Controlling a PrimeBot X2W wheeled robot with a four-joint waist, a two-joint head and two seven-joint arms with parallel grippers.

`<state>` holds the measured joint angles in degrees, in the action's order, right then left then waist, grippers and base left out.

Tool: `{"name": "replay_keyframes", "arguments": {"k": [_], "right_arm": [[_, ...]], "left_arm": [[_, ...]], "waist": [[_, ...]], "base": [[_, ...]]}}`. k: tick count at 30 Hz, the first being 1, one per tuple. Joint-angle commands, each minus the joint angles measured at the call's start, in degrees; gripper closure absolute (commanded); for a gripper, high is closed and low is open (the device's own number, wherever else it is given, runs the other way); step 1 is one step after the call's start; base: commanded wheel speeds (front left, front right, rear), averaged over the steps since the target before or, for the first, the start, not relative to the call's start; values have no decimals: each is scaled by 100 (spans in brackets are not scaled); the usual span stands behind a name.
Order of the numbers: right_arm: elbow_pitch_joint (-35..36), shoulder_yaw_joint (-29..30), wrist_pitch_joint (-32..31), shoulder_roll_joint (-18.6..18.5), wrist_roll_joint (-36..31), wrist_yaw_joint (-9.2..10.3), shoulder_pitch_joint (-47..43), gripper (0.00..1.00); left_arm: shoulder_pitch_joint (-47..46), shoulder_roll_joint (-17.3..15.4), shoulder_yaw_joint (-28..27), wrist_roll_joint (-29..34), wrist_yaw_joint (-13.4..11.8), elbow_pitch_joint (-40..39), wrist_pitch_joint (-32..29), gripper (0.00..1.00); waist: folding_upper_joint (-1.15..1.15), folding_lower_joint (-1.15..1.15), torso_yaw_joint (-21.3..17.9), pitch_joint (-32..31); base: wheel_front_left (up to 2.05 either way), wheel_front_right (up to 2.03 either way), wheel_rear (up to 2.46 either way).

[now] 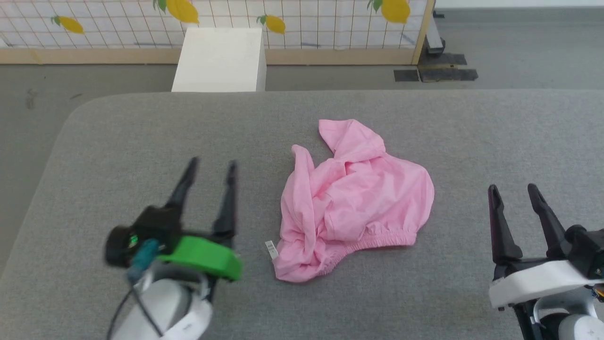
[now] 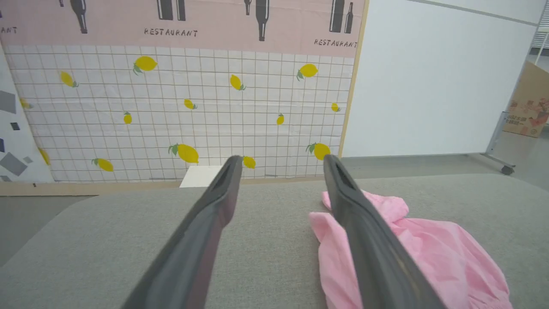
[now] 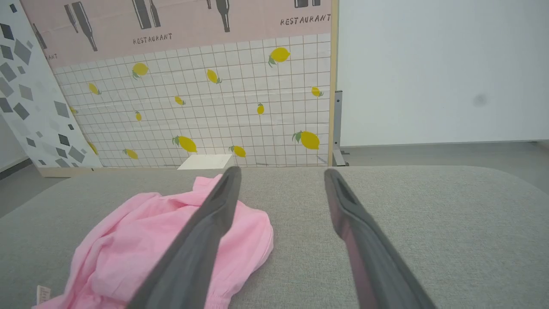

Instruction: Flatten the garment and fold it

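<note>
**Head view: both grippers wide open and empty, garment bunched between them**

Your left gripper point(image 1: 212, 163) has its two dark fingers spread wide with nothing between them. It hangs over bare grey padding just beside the left edge of the garment point(image 1: 354, 198), and it is not touching the cloth. In the left wrist view one finger crosses in front of the pink cloth, but the jaws are not closed on it. Your right gripper point(image 1: 513, 188) is just as wide open and just as empty, well clear of the cloth on its right.

The garment sits mid-table on the grey padded surface point(image 1: 141, 123), crumpled and partly folded over itself. Its gathered elastic edge point(image 1: 377, 238) faces you and the white label point(image 1: 271, 249) pokes out at the near left corner.

With one gripper on each side, you look set up to take opposite edges and pull it flat. Flattening has not been achieved yet.
</note>
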<state>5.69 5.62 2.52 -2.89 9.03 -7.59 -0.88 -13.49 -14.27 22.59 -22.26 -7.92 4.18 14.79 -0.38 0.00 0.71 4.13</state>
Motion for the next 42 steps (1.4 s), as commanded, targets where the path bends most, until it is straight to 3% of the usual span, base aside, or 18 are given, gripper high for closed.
{"name": "replay_keyframes", "arguments": {"k": [1,11,23,30,36,42], "right_arm": [[32,-1,-20,2,-36,10,-103,0],[83,-209,-216,2,-21,10,-414,0],[22,-380,-450,2,-18,10,-507,0],[-516,-620,-1233,2,-53,10,-289,0],[-1180,-1359,-2055,-29,75,10,269,0],[-2009,-2663,-2703,-424,694,10,1350,0]], "left_arm": [[215,-129,-124,42,-51,-6,19,0],[1065,-480,-662,-259,-64,37,20,0],[1217,-445,-699,-301,-56,12,20,0],[1062,-389,-637,-284,-28,-18,20,0],[890,-286,-614,-248,-7,-64,20,0],[659,-101,-644,-130,108,-107,20,0]], "waist": [[38,0,17,-75],[38,0,35,-331],[38,0,96,-307],[38,0,223,-179],[38,0,371,12],[38,0,570,357]], "base": [[0,0,0],[0,0,0],[0,0,0],[0,0,0],[0,0,0],[0,0,0]]}}
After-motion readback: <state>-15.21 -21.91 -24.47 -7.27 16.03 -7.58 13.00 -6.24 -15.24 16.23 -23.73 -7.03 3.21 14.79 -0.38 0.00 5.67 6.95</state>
